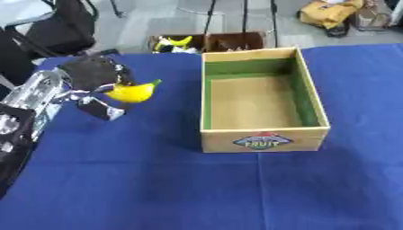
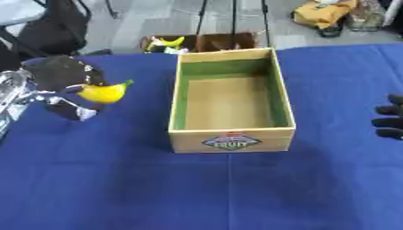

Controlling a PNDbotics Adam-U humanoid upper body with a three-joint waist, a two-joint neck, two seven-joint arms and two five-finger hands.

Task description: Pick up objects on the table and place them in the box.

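A: Left hand (image 1: 94,85)?
B: Fingers curled round the yellow banana (image 1: 132,92), lifted over blue tablecloth (image 1: 157,179), left of the open cardboard box (image 1: 264,137).
A: Right hand (image 2: 389,121)?
B: Only fingertips at right edge; grip state unclear.

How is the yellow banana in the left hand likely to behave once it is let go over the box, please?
The banana looks smooth and curved, so it may rock or slide when released. It looks small next to the left hand holding it, so probably light. The box has upright walls and looks empty, which should contain it.
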